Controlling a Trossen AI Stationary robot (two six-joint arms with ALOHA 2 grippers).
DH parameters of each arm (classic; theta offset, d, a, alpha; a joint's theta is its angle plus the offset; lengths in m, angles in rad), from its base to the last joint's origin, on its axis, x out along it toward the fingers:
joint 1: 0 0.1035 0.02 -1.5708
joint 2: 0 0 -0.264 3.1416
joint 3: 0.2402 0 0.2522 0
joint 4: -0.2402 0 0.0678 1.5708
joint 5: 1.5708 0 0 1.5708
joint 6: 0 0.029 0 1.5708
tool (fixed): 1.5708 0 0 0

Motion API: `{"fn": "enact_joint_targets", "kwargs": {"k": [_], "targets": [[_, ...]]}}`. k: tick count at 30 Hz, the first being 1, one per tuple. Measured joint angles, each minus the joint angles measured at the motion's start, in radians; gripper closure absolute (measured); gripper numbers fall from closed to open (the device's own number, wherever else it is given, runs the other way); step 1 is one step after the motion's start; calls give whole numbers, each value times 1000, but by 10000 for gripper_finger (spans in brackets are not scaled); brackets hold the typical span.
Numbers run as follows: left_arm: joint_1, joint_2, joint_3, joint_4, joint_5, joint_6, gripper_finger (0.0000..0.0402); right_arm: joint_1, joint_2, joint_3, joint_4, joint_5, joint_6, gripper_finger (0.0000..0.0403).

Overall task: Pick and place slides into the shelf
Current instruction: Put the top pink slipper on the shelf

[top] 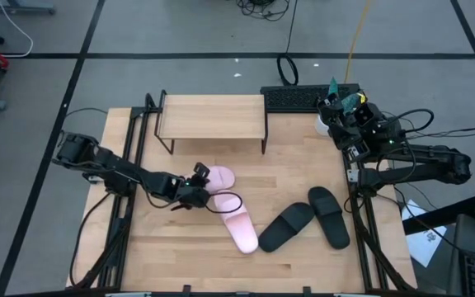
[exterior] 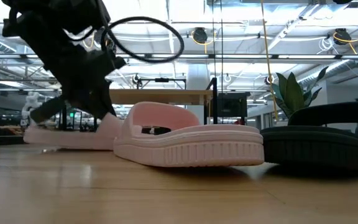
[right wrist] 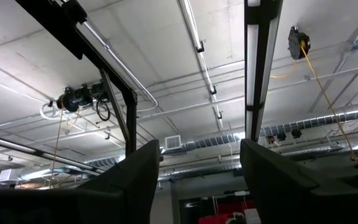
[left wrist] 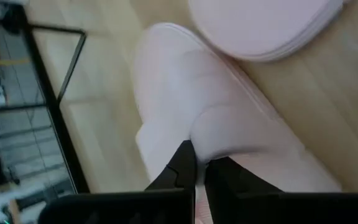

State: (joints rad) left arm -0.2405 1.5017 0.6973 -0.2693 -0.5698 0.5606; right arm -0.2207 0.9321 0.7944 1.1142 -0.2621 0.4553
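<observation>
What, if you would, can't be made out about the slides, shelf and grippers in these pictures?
- Low view: the shelf is mostly hidden behind the near pink slide and the left arm.
- Low view: the black slide is cut off by the edge.
- High view: the left gripper covers part of the far pink slide.
- Right wrist view: the open right gripper points at the ceiling, showing no table.

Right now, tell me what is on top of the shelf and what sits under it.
The shelf top shows only bare light wood; no slides are on it. The plank hides the space beneath it from above, and the low view does not show that space clearly.
</observation>
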Motion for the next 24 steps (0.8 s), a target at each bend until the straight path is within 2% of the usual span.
{"fn": "enact_joint_targets", "kwargs": {"k": [2, 9, 13, 17, 21, 24], "targets": [[4, -9, 24, -39, -7, -42, 392, 0, 0, 0, 2, 1, 0, 188], [5, -90, 178, -342, -9, -225, 398, -1, 0, 0, -10, 31, -31, 188], [-4, -151, 278, -439, -4, -335, 400, -5, 3, 0, -17, 51, -30, 188], [-15, -210, 380, -448, -15, -426, 400, -8, 6, 0, -22, 56, -27, 188], [-19, -237, 502, -432, -146, -492, 401, -9, 5, 0, -32, 59, -24, 188], [-11, -228, 596, -417, -324, -509, 401, -9, 4, 0, -33, 56, -23, 188]]}}
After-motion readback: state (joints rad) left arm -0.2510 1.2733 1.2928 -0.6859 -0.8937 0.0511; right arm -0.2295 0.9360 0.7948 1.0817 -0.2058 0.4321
